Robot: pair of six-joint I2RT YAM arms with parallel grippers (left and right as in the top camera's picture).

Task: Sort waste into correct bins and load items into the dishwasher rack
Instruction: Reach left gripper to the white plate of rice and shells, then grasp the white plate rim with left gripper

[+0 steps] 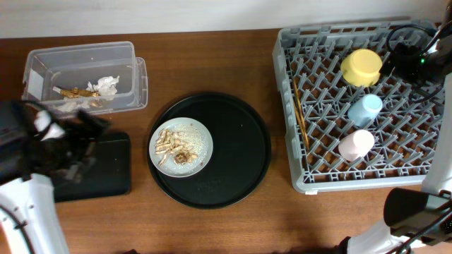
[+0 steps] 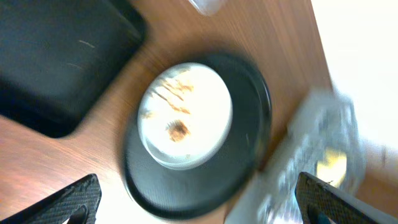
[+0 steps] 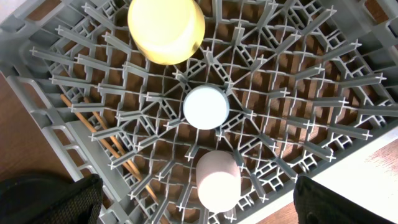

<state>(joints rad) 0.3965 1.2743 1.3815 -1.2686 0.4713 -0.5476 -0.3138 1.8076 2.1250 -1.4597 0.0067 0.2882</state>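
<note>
The rack (image 1: 364, 106) fills the 3 o'clock side of the surface (image 1: 212, 56). It already carries the bowl (image 1: 361, 67) and blue cup (image 1: 364, 109), both bottom-up between pegs, likely so they drain. The pink cup (image 1: 356, 144) leans among the pegs, and the chopsticks (image 1: 299, 113) lie along the rack's 9 o'clock edge. The right end effector (image 3: 199, 205) hangs over the cups with its fingers wide apart, gripping nothing. The plate (image 1: 181, 147) is not yet racked. It sits toward 9 o'clock on the round tray (image 1: 233, 152), strewn with food bits (image 1: 173, 144), so it probably needs emptying first. The tub (image 1: 85, 74) at 10 o'clock holds a napkin (image 1: 107, 86) and brown sticks (image 1: 74, 92). The black tray (image 1: 99, 166) lies at 8 o'clock, partly under the left arm. The left end effector (image 2: 196, 205), fingers spread and empty, hovers by that tray's edge. Its blurred camera faces the plate, seemingly the next target.
</note>
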